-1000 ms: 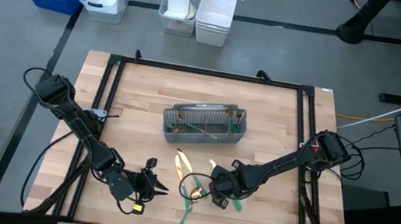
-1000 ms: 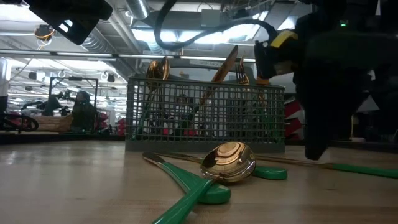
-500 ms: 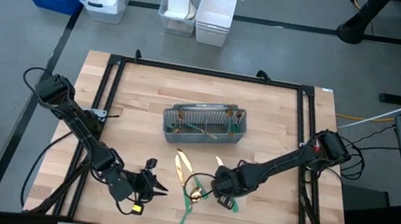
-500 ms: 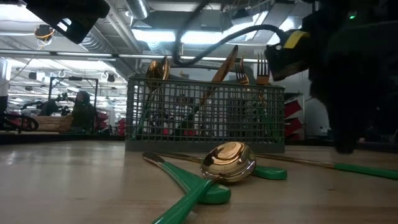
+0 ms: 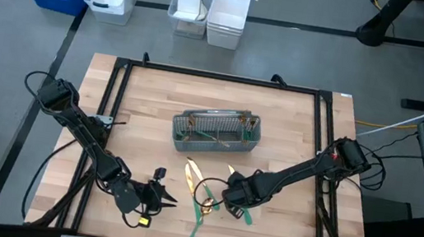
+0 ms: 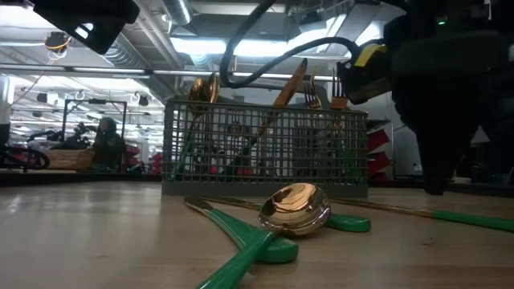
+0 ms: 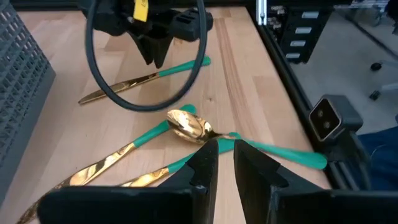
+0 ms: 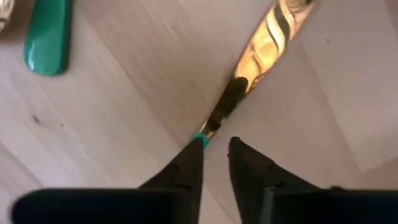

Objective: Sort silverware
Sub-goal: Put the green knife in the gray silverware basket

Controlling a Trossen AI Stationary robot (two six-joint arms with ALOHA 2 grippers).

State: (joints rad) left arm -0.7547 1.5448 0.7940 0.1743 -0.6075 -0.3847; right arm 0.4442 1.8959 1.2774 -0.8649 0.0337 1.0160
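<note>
A grey mesh caddy [image 5: 217, 133] stands mid-table with several pieces of silverware upright in it [image 6: 291, 84]. More gold-and-teal pieces lie loose in front of it. One is a spoon [image 7: 189, 124] whose bowl [image 6: 295, 210] rests across other handles, another a knife [image 8: 273, 31]. My right gripper [image 8: 216, 148] points straight down over the knife, where blade meets teal handle. A narrow gap shows between its fingers. My left gripper [image 7: 221, 155] hovers toward the table's left of the pile, slightly open, with nothing between its fingers. My right gripper's fingertips [image 8: 194, 152] stand at the start of the knife's teal handle [image 8: 200, 139], coming from above. I cannot tell whether they touch it. The knife lies flat on the table.
The right arm's black cable [image 7: 149, 102] loops over the loose pieces. A black frame [image 5: 218, 76] borders the wooden table. Plastic bins [image 5: 210, 10] stand on the floor beyond the far edge. Bare wood [image 5: 295, 122] lies to the caddy's right.
My right gripper has turned at the wrist over the knife; in the low view its fingers have swung toward the table's right edge. That knife has shifted a little; the other loose silverware lies as before.
</note>
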